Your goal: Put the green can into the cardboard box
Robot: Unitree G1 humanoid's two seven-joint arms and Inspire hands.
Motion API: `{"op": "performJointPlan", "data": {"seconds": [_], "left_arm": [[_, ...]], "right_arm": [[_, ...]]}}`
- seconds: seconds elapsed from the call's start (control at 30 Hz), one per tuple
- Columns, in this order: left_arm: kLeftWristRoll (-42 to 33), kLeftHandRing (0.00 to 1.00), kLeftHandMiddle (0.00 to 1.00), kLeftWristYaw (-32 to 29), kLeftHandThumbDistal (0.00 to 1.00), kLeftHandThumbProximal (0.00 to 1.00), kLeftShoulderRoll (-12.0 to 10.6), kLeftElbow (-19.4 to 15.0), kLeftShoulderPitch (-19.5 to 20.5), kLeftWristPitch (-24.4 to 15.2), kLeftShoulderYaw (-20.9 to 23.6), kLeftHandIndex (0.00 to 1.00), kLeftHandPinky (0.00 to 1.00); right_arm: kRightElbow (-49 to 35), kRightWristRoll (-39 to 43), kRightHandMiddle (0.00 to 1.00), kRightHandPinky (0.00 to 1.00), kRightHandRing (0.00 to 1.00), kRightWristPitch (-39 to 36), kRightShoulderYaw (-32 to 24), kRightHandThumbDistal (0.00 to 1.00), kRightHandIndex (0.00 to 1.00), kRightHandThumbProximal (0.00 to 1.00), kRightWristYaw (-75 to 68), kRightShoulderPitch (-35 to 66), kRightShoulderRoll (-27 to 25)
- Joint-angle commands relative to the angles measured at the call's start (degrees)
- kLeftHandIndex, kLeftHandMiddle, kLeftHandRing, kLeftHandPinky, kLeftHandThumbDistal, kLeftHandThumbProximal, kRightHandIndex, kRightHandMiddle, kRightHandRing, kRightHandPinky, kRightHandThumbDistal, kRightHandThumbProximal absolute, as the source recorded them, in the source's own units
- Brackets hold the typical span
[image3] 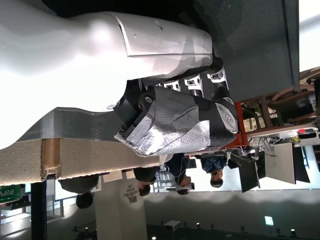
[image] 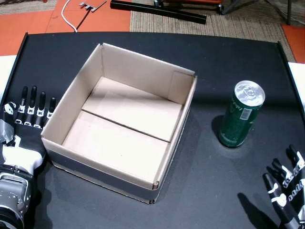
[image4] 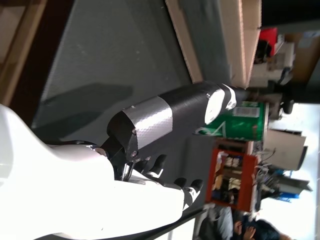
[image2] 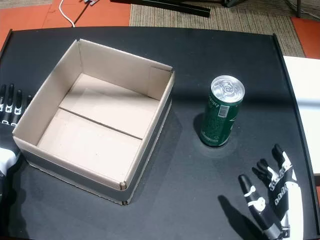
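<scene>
Black right hand (image2: pixel 272 202): nearest, low at the table's near right corner, fingers spread apart, holding nothing, well short of the can.
Left hand (image: pixel 21 124): flat on the table beside the box's left wall, fingers bent and slightly apart, empty.
Green aluminium can (image: pixel 241 113): upright on the black tabletop (image: pixel 228 57), right of the box, apart from it.
Open brown cardboard box (image: pixel 76 90): centre-left, empty.
</scene>
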Motion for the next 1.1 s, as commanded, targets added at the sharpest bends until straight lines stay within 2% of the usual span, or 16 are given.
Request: {"op": "performJointPlan", "data": {"seconds": [0.0, 0.3, 0.5, 0.8, 0.9, 1.07], "left_arm": [[1.7, 0.61, 0.49, 2.0, 0.0, 0.58, -0.4, 2.0, 4.0, 0.5, -0.6, 0.51, 0.77], [1.4, 0.6, 0.48, 2.2, 0.0, 0.57, 0.1, 2.2, 3.9, 1.1, -0.4, 0.5, 0.75], [1.3, 0.6, 0.48, 3.0, 0.0, 0.55, -0.2, 2.2, 3.6, 0.8, 0.0, 0.51, 0.78], [1.2, 0.61, 0.49, 3.5, 0.0, 0.59, -0.2, 2.1, 3.4, 0.9, 0.0, 0.5, 0.8], [1.4, 0.6, 0.48, 2.9, 0.0, 0.54, -0.1, 2.2, 3.7, 0.9, -0.1, 0.48, 0.77], [1.4, 0.6, 0.47, 2.7, 0.0, 0.53, -0.2, 2.2, 3.8, 0.7, -0.1, 0.47, 0.77]], "right_arm": [[-0.7, -0.3, 0.85, 1.0, 0.91, -0.8, 0.1, 1.0, 0.81, 0.65, 0.8, -0.6, -1.1], [-0.8, -0.9, 0.87, 0.99, 0.9, -0.5, 0.8, 1.0, 0.86, 0.66, 5.0, -5.7, -3.9], [0.6, -4.5, 0.9, 0.97, 0.91, 0.4, 2.0, 1.0, 0.9, 0.67, 3.3, -9.0, -7.0], [2.0, -7.5, 0.91, 0.97, 0.92, 3.4, 3.6, 1.0, 0.9, 0.67, 2.3, -11.8, -8.9], [2.2, -9.5, 0.92, 0.98, 0.93, 4.7, 4.7, 1.0, 0.91, 0.67, 1.0, -12.7, -9.6], [3.0, -11.1, 0.93, 0.98, 0.93, 6.4, 6.1, 1.0, 0.92, 0.64, 0.4, -15.3, -10.1]]}}
